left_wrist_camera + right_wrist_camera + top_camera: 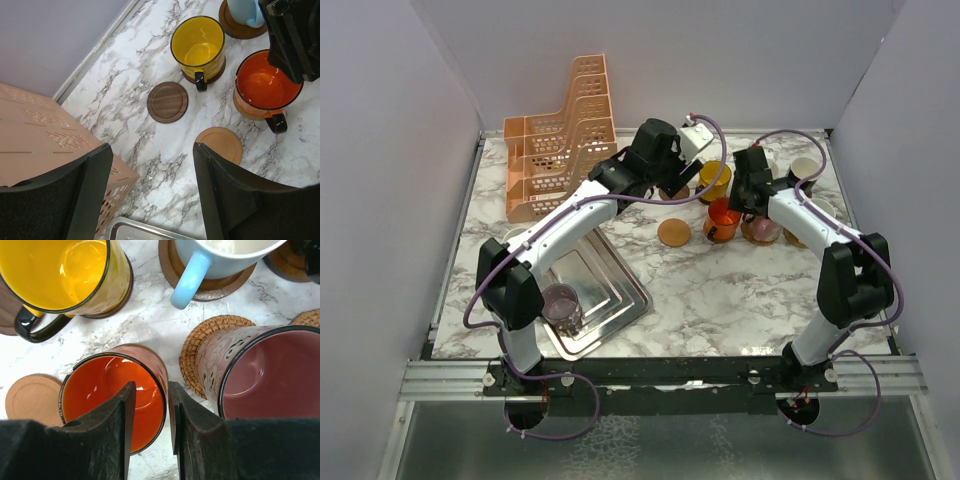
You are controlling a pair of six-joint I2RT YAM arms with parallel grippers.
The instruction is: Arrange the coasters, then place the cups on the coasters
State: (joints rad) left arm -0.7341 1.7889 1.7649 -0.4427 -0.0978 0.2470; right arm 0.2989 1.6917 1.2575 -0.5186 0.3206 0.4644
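Right gripper (pixel 151 390) hangs over the orange cup (pixel 112 400) with its jaws a little apart, astride the cup's wall on the side facing the maroon-pink cup (pixel 265 375). Orange glaze shows between the inner finger and the rim, so I judge this a loose straddle and not a clamp. Left gripper (pixel 155 195) hovers off the orange cup's other side, jaws wide and holding nothing, above the marble table (pixel 150 50). A bare tan coaster (pixel 218 145) lies just beside the orange cup, a bare dark coaster (pixel 167 102) a little further off, and the yellow cup (pixel 197 42) stands near on its own dark disc. The step looks like seating the orange cup. To do it well, the fingers should rise straight off the rim so neither one hooks the wall and drags the cup toward the maroon-pink cup close alongside. Whether a coaster sits under the orange cup I cannot tell, since its own body covers the spot. In the top view the right arm only partly covers the cups beyond the orange one
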